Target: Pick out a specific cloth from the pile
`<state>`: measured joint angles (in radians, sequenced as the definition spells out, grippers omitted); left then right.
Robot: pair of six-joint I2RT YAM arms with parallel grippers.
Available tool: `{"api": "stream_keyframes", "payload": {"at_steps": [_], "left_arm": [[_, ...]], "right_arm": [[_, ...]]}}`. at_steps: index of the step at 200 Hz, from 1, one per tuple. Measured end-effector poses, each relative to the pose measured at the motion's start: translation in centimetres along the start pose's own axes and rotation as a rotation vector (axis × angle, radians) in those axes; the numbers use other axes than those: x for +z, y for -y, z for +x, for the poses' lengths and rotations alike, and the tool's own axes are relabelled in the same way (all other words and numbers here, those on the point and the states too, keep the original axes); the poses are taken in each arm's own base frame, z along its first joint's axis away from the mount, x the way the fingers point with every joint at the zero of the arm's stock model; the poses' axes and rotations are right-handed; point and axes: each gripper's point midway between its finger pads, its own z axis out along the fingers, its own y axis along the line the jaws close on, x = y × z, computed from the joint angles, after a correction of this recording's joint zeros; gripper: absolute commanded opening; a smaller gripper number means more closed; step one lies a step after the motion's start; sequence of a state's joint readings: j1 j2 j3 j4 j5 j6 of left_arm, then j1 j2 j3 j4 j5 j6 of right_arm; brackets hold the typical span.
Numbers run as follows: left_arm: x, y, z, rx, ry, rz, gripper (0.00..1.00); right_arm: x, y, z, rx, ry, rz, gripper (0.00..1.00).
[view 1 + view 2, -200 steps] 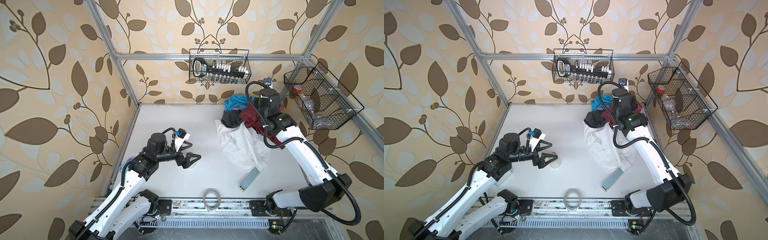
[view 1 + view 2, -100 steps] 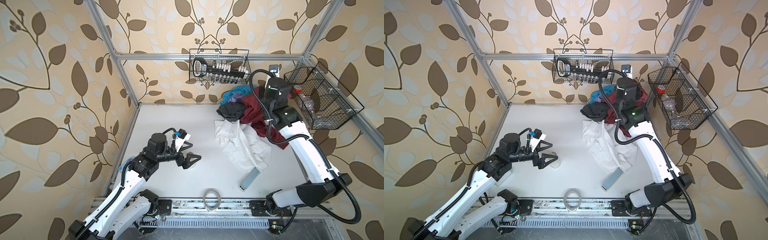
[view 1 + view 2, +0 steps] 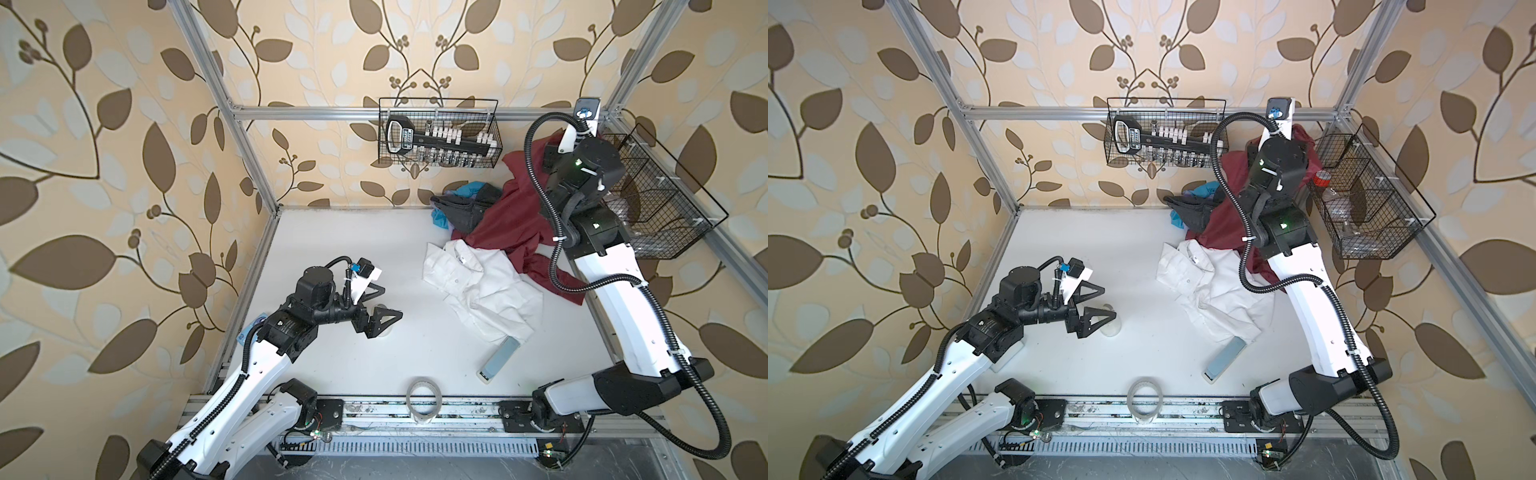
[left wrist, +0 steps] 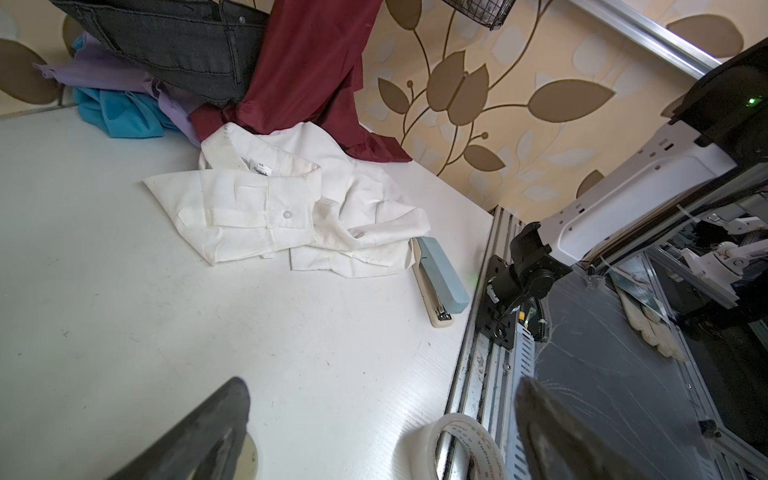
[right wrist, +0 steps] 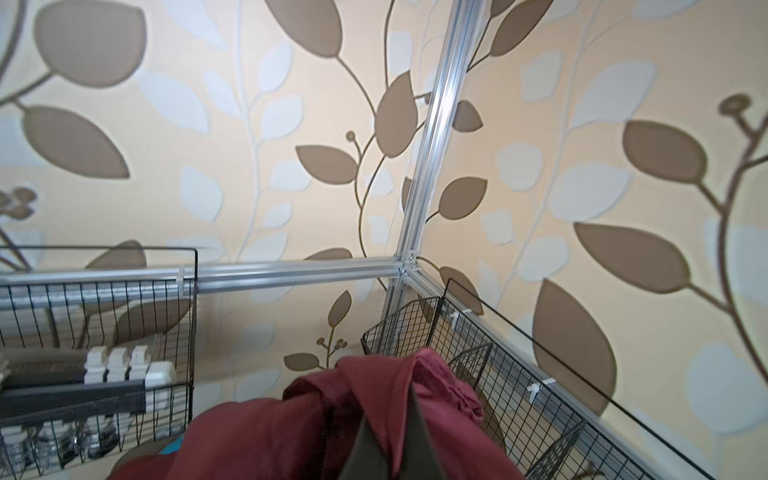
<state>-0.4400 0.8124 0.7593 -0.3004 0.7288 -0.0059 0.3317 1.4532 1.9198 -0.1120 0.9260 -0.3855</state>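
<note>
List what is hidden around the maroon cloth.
Right gripper grip spot: in the right wrist view the maroon cloth drapes over it; in both top views the right arm blocks it.
Cloth's near edge: top right view, that arm covers part of it.
Pile bottom layers: left wrist view, dark jeans cover them.

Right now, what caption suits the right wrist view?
Right tool, shut on the maroon cloth, holds it up beside a wire basket.

Pile [image 3: 461,203] in far right corner, cloth [image 3: 513,216] at its right, shirt [image 3: 482,286] and stapler [image 3: 498,359] nearer.
</note>
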Motion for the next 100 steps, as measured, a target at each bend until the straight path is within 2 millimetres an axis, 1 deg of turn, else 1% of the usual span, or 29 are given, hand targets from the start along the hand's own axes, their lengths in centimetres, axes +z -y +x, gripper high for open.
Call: {"api": "stream_keyframes", "payload": {"at_steps": [20,45,70,100], "left_arm": [[0.0,0.0,0.1,-0.003,-0.003,-0.001,0.99],[0.0,0.0,0.1,-0.002,-0.002,-0.001,0.99],[0.0,0.0,0.1,-0.002,-0.003,-0.002,0.99],[0.1,0.1,0.1,0.0,-0.005,0.001,0.99]], "right_arm": [[-0.8,1.5,-2.9,0.052,0.056,0.014,0.0],[-2.5,2.6,-6.1,0.116,0.129,0.003,0.0],[-3.8,3.4,-8.6,0.173,0.189,-0.015,0.0],[-5.0,5.3,-11.4,0.252,0.264,-0.028,0.0]]}}
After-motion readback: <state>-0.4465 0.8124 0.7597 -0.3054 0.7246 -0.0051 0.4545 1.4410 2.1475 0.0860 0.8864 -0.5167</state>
